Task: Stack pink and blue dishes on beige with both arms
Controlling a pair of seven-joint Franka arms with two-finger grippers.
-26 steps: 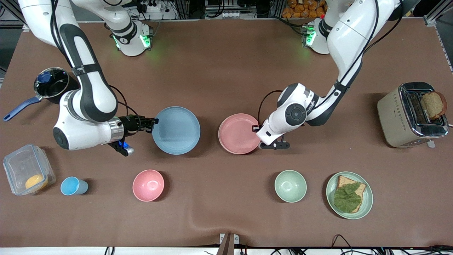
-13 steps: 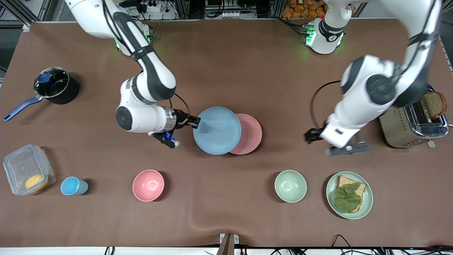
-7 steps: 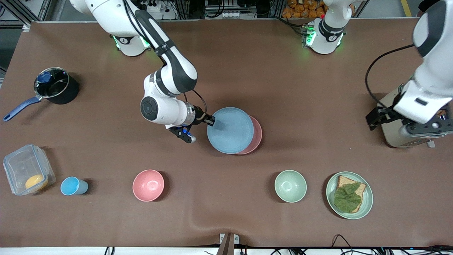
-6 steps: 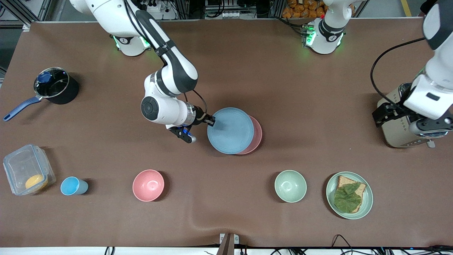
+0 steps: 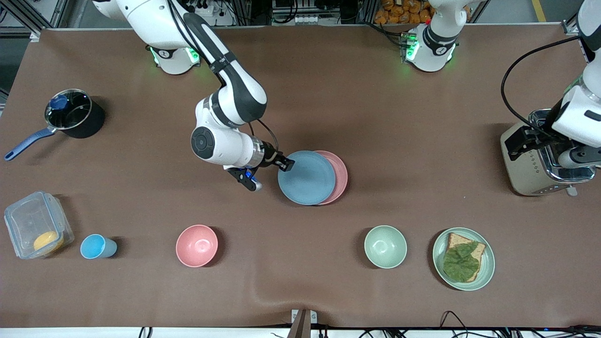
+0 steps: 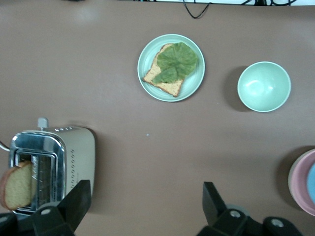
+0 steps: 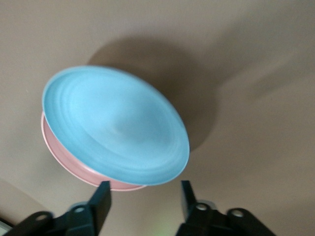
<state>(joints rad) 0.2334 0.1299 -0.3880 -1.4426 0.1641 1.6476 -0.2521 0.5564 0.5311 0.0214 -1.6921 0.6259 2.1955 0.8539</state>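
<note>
Evidently at the release step: finds the blue plate (image 5: 306,178) lying on top of the pink plate (image 5: 340,174) in the middle of the table, set slightly off-centre toward the right arm's end, leaving a crescent of pink showing at the edge toward the left arm's end. Shows the right gripper (image 5: 287,164) well above the table near the blue plate's rim on the side facing its own arm, fingers (image 7: 101,194) spread apart with nothing pinched between them and the rim just ahead of the tips in the right wrist view; reads as a let-go, judged from the gap and the plate lying on the pink one. Hints at the beige plate (image 6: 291,173) only as a thin pale rim under the pink one in the left wrist view; cannot confirm it from the front view, being covered there. Puts the left gripper (image 5: 515,142) up over the toaster (image 5: 530,173) at the left arm's end of the table, fingers (image 6: 212,196) wide open and empty, waiting well apart from the stack, probably to leave room for the right arm. Suggests backing the right gripper straight out, level, to avoid dragging the rim. Leaves a small risk from the offset, the blue plate perhaps sliding if nudged.
</note>
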